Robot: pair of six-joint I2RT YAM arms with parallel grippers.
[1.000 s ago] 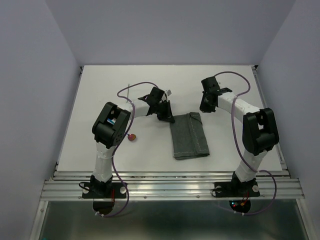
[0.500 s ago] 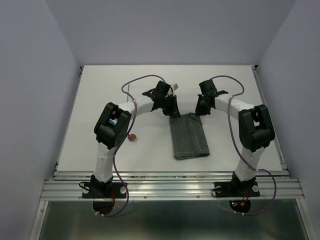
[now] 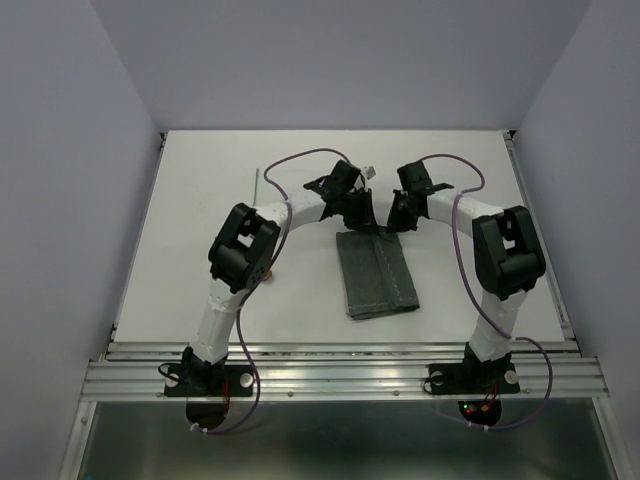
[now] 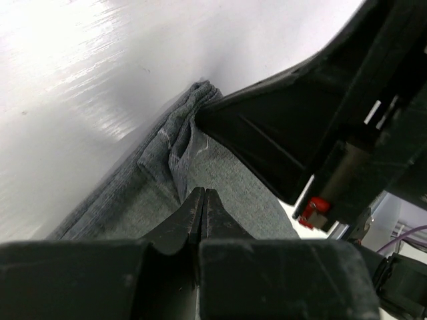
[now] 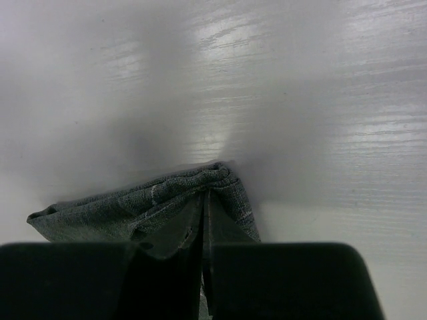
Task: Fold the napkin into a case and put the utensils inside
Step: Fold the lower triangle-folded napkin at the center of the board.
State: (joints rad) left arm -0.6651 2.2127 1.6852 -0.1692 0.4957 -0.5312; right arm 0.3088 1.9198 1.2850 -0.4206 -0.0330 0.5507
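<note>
The white table [image 3: 200, 200] carries the dark grey napkin [image 3: 378, 280], folded into a narrow strip near its middle and running from 12 to 6 o'clock. My left gripper [image 3: 370, 226] is shut but empty just over the strip's 12 o'clock edge, and my right gripper [image 3: 391, 225] is clamped on its 1 o'clock corner, just beside it. A slim grey utensil [image 3: 258, 180] lies well apart at 10 o'clock.

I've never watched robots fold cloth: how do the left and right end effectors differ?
The left end effector hovers empty over the napkin's far edge nearer its middle; the right end effector grips by the right corner. The left one's camera catches the right one close by; the right one's camera shows only napkin and table. Both are shut, but only the right one holds the napkin.
</note>
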